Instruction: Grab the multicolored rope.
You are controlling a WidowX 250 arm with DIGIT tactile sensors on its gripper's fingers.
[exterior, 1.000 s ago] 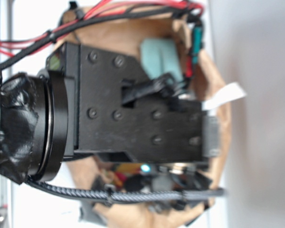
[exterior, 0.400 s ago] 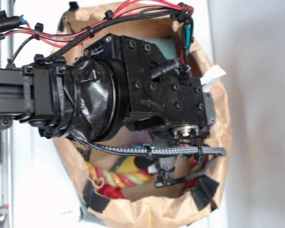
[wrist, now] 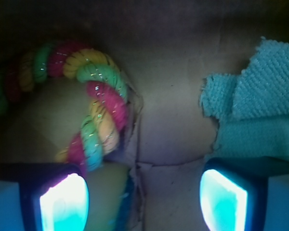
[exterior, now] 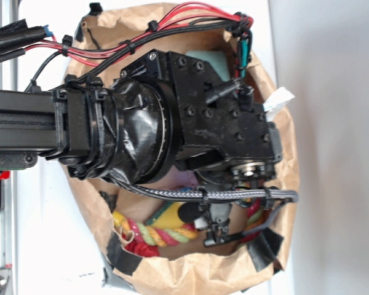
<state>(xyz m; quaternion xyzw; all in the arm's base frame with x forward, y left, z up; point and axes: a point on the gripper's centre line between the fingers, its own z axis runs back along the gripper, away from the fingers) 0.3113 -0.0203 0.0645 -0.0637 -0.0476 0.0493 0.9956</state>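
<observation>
Fingers (wrist: pixel 139 197) spread apart, nothing clamped between them: one glowing pad (wrist: pixel 63 204) at lower left of the wrist frame, the other at lower right, bare brown paper in the gap. Multicolored rope (wrist: pixel 94 103) arching through the upper left of the wrist frame, its twisted red, yellow and green strands curving down to end just above the left pad. Teal cloth (wrist: pixel 257 113) with a ragged edge filling the right of that frame, just above the right pad. In the exterior frame, black wrist housing (exterior: pixel 224 126) sunk into a brown paper bag (exterior: pixel 190 273), covering most of its opening. Same rope (exterior: pixel 157 233) lying in the lower part of the bag, low and left of centre, below a braided black cable (exterior: pixel 218 195). Red wires (exterior: pixel 141 34) bundled along the top of the frame.
</observation>
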